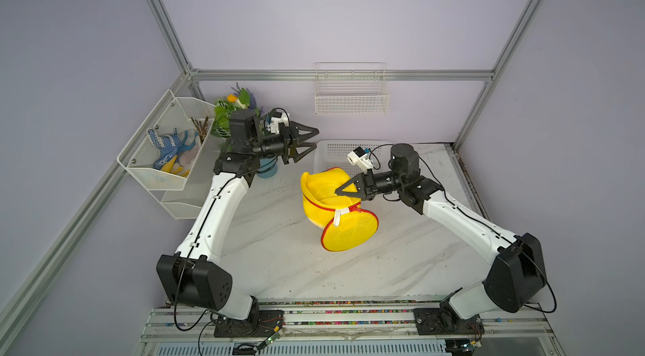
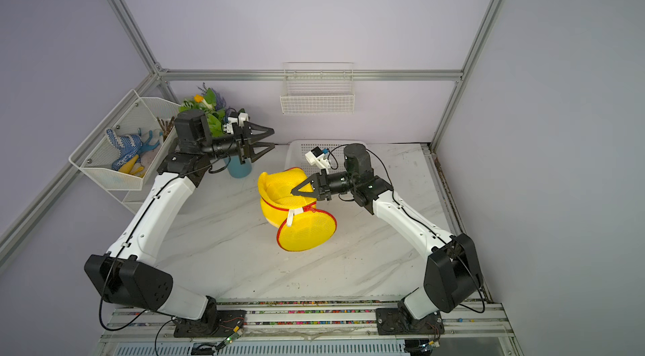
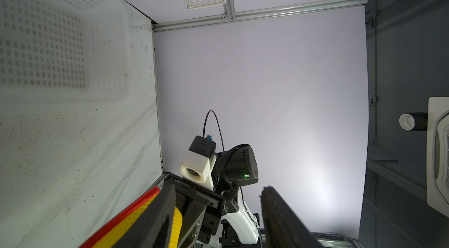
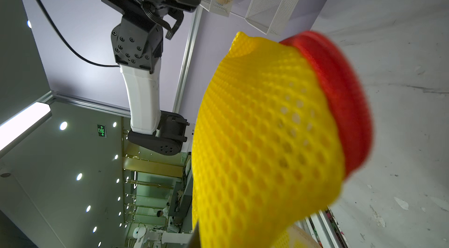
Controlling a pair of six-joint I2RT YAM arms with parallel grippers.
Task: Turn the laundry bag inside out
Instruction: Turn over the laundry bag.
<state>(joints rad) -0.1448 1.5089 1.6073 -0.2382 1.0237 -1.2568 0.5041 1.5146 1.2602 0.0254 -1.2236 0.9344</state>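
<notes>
One yellow laundry bag (image 1: 345, 232) held above counter (image 1: 279, 260). Two end effectors: right end effector (image 1: 336, 193) clamped on bag's mesh; left end effector (image 1: 317, 138) jaws apart, empty, clear of bag.

No legible text; green sign (image 4: 102, 130) unreadable

place: robot lab cell | proof: aluminium frame (image 1: 265, 75) and plain panels (image 1: 349, 5) around my marble-look table (image 1: 279, 267) | mount: I am bolted to a rail (image 1: 349, 317)
</notes>
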